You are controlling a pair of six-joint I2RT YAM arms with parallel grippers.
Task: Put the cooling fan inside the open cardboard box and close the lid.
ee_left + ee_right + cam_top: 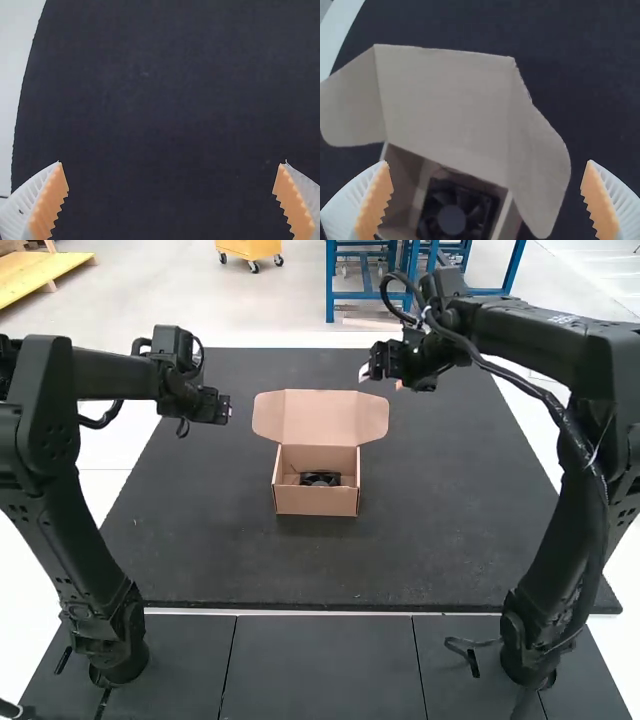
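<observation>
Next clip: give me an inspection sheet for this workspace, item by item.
Surface: black mat, lying flat.
Job's things: cardboard box mid-mat, lid open and tipped back; cooling fan already inside.
Clutter: nothing seen.
Grippers: left gripper open, over bare mat left of the box; right gripper open, above the lid's right side.
Cables: black cable along the right arm.
Surroundings: pale surface around the mat.

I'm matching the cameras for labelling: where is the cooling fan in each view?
High view: the cooling fan lies inside the open cardboard box, mid-table.
Right wrist view: it sits on the box's floor, beside the opened lid.
Left wrist view: looks onto the black mat.
Shared landmark: the black mat.
</observation>
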